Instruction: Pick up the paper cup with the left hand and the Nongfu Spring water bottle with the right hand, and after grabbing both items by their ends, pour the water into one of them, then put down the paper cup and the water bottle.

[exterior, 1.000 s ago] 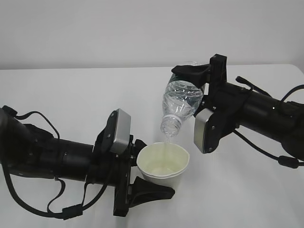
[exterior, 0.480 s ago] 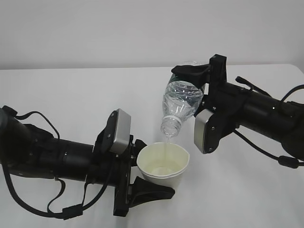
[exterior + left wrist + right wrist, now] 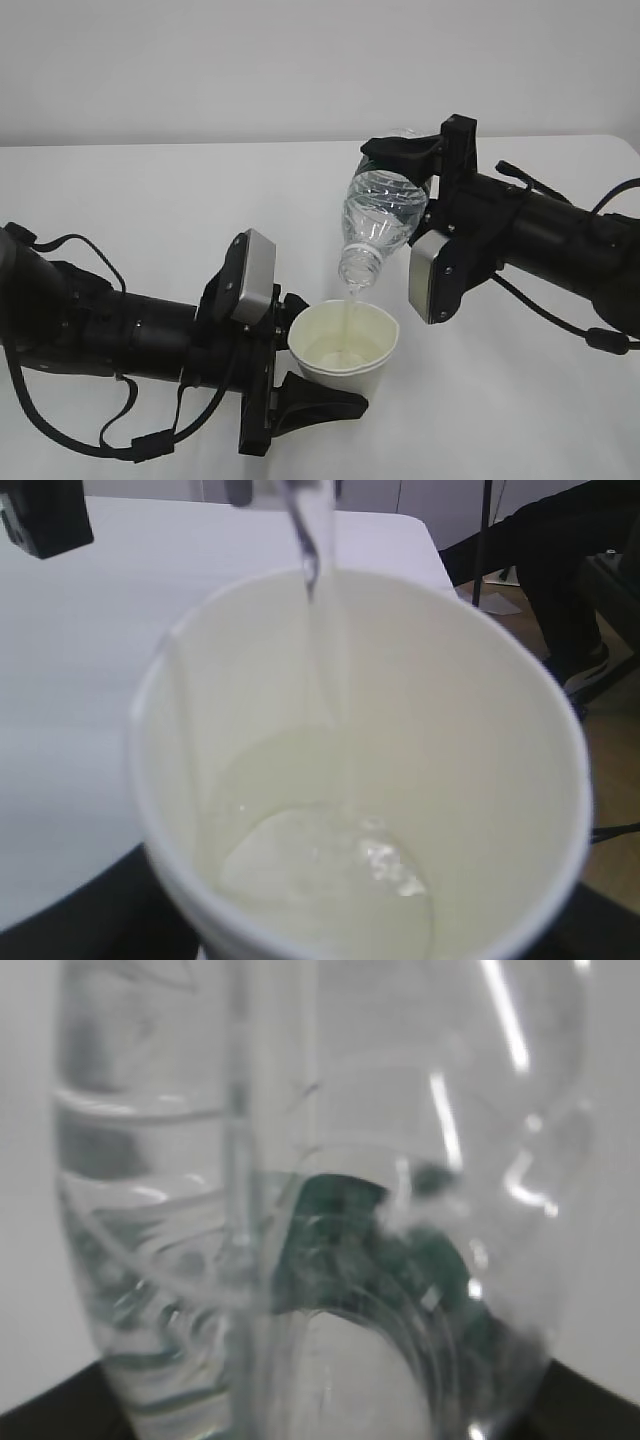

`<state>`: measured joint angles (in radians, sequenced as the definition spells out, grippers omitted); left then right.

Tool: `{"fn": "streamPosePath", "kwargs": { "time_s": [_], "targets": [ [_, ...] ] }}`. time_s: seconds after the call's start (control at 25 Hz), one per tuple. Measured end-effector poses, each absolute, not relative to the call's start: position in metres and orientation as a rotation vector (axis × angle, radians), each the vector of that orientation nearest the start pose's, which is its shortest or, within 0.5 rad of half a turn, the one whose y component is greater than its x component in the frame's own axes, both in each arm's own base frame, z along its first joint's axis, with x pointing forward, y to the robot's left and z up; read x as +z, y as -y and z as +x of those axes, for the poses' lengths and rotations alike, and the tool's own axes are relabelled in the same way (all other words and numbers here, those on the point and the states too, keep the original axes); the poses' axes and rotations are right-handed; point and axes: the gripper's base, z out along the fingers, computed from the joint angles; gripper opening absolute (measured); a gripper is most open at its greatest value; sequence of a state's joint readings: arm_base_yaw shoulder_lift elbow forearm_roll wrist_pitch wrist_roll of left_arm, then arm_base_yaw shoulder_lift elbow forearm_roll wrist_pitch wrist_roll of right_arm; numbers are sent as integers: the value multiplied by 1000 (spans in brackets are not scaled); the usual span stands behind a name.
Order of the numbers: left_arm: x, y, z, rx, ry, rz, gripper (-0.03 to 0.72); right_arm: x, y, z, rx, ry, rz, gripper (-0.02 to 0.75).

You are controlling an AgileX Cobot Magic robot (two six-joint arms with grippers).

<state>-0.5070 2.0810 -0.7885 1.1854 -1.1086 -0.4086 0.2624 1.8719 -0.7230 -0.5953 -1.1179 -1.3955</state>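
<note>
Pouring | bottle (image 3: 380, 215) clamped by right gripper (image 3: 405, 165), neck tilted down-left directly above cup (image 3: 344, 346) | left gripper (image 3: 300, 350) clamps cup

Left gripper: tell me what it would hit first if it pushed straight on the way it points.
Probably nothing: beyond the left gripper and its paper cup lies bare table, though the depth is uncertain.

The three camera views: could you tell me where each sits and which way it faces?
Exterior: raised at the table's near side, facing both arms, left end effector and right end effector.
Left wrist: looks into the paper cup; no arm clearly visible.
Right wrist: close on the water bottle.
Exterior and left wrist share the falling water.
</note>
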Motion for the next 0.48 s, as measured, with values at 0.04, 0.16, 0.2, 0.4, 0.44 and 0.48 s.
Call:
{"fn": "streamPosePath", "kwargs": {
  "time_s": [0.04,0.16,0.2,0.4,0.44,0.48],
  "targets": [
    [97,224,247,-1078,-1480,1385,493,171,-133,317,-683,-543,-1540,445],
    [97,224,247,-1078,-1480,1385,493,171,-133,317,-683,-543,-1540,445],
    [97,224,247,-1078,-1480,1385,493,171,-133,317,-685,-544,-1539,445],
    [97,224,247,-1078,-1480,1385,492,171,-133,317,-686,-543,-1540,445],
    [97,224,247,-1078,-1480,1385,492,171,-133,317,-686,-543,-1540,445],
    [97,224,247,-1078,-1480,1385,492,171,-133,317,-686,-543,-1540,445]
  ]
}}
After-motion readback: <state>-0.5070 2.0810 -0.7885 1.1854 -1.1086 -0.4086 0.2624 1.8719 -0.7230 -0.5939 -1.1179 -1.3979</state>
